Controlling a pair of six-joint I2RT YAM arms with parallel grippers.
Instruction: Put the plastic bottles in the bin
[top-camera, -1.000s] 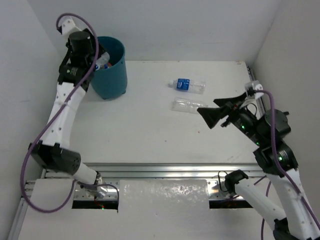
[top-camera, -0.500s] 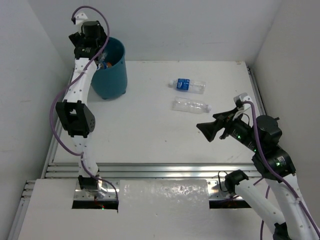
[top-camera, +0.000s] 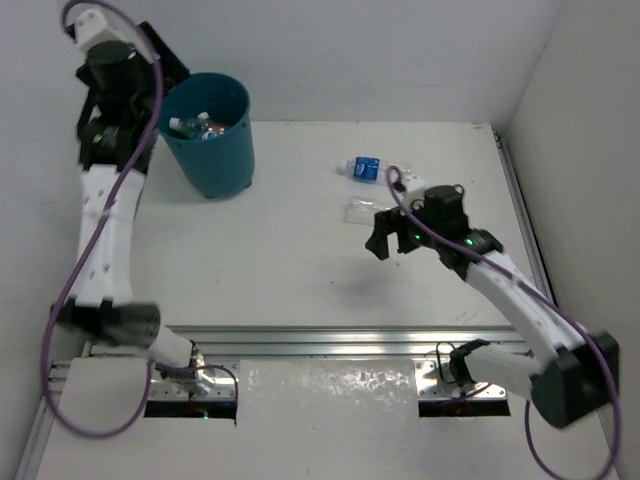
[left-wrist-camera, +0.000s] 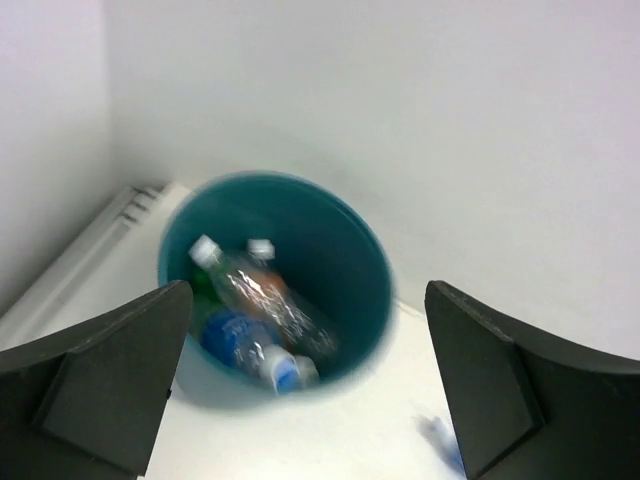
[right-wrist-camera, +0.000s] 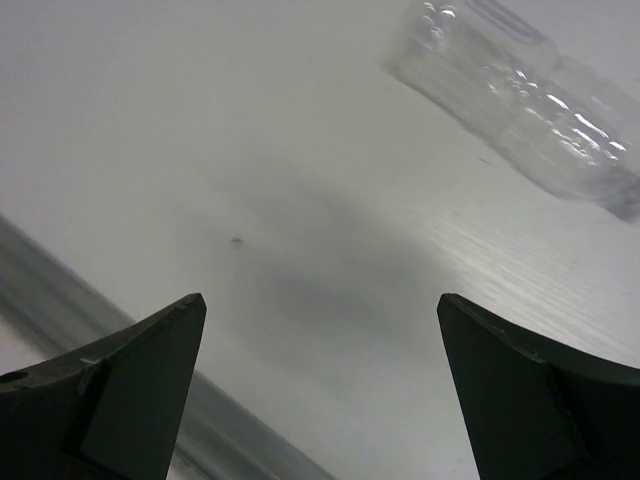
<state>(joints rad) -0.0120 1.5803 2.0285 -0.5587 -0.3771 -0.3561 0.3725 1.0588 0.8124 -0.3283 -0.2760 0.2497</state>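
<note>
Right end effector (top-camera: 382, 240) swung left, jaws spread, clear bottle (right-wrist-camera: 520, 95) just beyond

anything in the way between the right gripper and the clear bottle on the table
Nothing visible does. The right gripper is open, and only bare table shows between it and the clear bottle. The blue-labelled bottle lies on the clear bottle's far side, out of the way.

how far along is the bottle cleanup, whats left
Mostly done. Several bottles lie in the bin, count too blurred to tell. Nothing is in hand: the left hand is open above the bin, the right hand open near the clear bottle. Left: that one and the blue-labelled bottle, both on the table.
</note>
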